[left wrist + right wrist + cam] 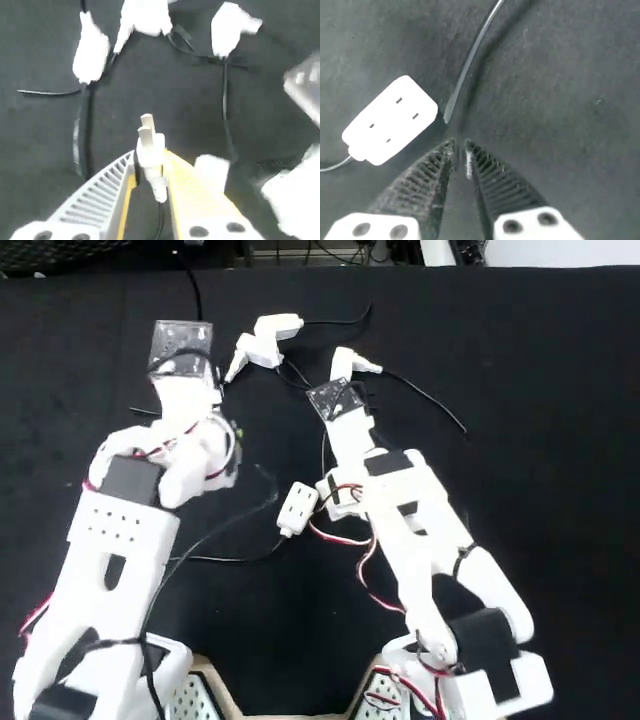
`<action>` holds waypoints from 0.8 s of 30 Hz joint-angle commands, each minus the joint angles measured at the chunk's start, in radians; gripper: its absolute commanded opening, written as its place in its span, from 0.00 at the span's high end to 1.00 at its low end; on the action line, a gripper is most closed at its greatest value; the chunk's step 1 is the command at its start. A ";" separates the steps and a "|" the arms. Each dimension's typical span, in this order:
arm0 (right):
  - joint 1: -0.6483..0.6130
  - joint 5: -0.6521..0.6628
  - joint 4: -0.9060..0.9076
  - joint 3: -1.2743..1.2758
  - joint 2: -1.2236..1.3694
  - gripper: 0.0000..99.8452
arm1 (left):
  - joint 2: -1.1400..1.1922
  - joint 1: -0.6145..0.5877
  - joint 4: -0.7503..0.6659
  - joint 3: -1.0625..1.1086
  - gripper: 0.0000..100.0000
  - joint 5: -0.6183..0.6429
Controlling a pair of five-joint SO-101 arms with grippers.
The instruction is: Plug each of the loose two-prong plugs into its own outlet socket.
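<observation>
My left gripper (150, 150) is shut on a white two-prong plug (149, 145), with the prongs pointing away from the wrist and its black cord running back between the fingers. In the high view the left gripper (181, 352) is left of centre. Ahead of it lie white plug bodies on black cords (91, 50) (146, 16) (229, 27), seen from above as a cluster (264, 340) and a single piece (346, 364). My right gripper (460, 148) (335, 400) is shut, with nothing visible between its tips. It hovers just beside a white outlet socket (390, 120).
A white outlet block (297, 505) lies next to the right arm's middle. Black cords (425, 398) (470, 65) snake across the black tablecloth (540, 390). Red and white arm wires (365, 560) hang near the right arm. Open cloth lies at the far right.
</observation>
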 commanded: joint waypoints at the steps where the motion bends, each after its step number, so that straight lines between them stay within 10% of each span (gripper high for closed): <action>1: -0.011 -0.063 0.026 0.015 -0.101 0.99 | 0.107 0.088 -0.014 -0.091 0.97 0.143; 15: -0.009 -0.051 -0.433 0.394 -0.312 0.99 | 0.126 0.285 0.135 -0.456 0.97 0.284; 24: -0.011 -0.196 -0.674 0.478 -0.321 0.99 | 0.124 0.323 0.057 -0.298 0.97 0.290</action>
